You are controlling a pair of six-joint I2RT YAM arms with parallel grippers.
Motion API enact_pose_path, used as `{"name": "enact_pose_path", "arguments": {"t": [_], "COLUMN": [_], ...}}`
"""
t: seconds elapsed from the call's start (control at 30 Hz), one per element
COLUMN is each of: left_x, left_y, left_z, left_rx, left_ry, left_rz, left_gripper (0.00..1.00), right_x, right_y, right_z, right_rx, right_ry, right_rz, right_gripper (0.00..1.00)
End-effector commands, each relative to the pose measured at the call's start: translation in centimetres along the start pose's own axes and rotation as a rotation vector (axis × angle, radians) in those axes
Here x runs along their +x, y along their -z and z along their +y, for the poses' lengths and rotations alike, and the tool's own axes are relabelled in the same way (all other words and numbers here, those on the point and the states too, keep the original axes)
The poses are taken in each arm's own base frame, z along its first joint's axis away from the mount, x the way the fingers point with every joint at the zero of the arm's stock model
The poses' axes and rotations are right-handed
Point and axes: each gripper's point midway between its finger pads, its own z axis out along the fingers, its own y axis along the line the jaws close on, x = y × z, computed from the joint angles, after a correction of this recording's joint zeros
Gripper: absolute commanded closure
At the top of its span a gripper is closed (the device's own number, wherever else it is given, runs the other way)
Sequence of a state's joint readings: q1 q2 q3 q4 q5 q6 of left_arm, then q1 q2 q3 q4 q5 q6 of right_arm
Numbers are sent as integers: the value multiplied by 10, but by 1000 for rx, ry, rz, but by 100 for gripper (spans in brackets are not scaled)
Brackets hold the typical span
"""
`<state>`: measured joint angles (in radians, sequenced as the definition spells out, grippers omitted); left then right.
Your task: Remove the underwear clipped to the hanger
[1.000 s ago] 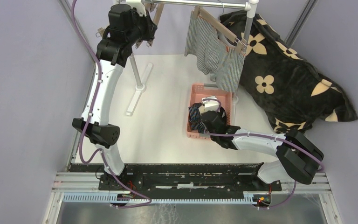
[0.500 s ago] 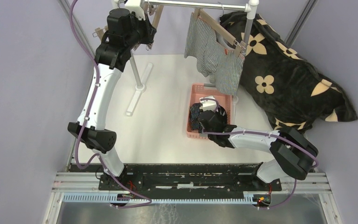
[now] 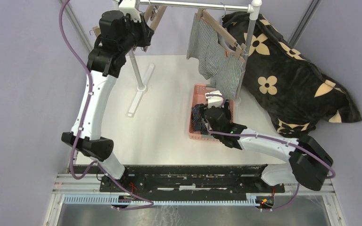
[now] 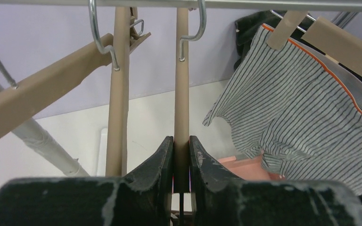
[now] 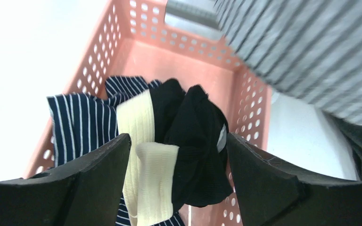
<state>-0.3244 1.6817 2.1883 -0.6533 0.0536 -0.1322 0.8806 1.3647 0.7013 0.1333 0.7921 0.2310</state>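
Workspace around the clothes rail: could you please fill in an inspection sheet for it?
Surface: white table, the rail stand's foot on it.
Job's things: grey-and-white striped underwear clipped to a wooden hanger on the rail; navy striped pair and black pair lie in the pink basket.
Clutter: flower-print cushion right of the rail.
Grippers: left gripper shut on an empty hanger; right gripper open over the basket.
Cables: purple cables run along both arms.
Surroundings: plain walls; nothing else seen.
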Motion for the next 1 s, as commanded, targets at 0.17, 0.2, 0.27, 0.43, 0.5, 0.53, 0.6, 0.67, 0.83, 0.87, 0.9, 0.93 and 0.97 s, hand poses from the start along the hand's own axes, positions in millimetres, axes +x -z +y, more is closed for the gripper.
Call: {"name": "enact_pose_path", "arguments": {"t": [0.17, 0.2, 0.27, 0.43, 0.5, 0.53, 0.6, 0.67, 0.83, 0.87, 0.9, 0.93, 0.97], "left_x": [-30, -29, -25, -26, -33, -39, -53, -66, -82, -83, -84, -83, -84], "left_y": [51, 52, 51, 59, 69, 76, 92, 107, 132, 134, 135, 135, 135], "left_z": [3, 4, 5, 3, 5, 5, 9, 12, 17, 14, 9, 1, -7], "left_rx": [-31, -36, -40, -34, -44, -51, -81, -106, -147, -133, -104, -63, -18], "left_ry": [-4, -5, -6, -6, -12, -17, -22, -33, -46, -42, -36, -27, -14], "left_rz": [-139, -138, -126, -128, -151, -172, -223, -266, -317, -321, -329, -331, -333], "left_gripper": [71, 72, 72, 71, 70, 69, 68, 67, 66, 66, 68, 70, 73], "right_x": [-71, -74, -76, -80, -80, -80, -79, -79, -80, -81, -81, -82, -82], "right_y": [39, 43, 46, 53, 55, 56, 58, 59, 63, 63, 64, 65, 66], "right_z": [-38, -40, -42, -45, -46, -47, -49, -50, -53, -53, -54, -55, -56], "right_rx": [14, 10, 3, -16, -24, -27, -28, -30, -38, -37, -37, -38, -37], "right_ry": [-140, -146, -149, -161, -163, -162, -159, -157, -153, -153, -156, -159, -162], "right_rz": [-161, -170, -178, -189, -196, -199, -202, -204, -210, -211, -214, -217, -218], "right_gripper": [15, 15, 14, 14, 13, 13, 12, 12, 11, 11, 11, 11, 11]}}
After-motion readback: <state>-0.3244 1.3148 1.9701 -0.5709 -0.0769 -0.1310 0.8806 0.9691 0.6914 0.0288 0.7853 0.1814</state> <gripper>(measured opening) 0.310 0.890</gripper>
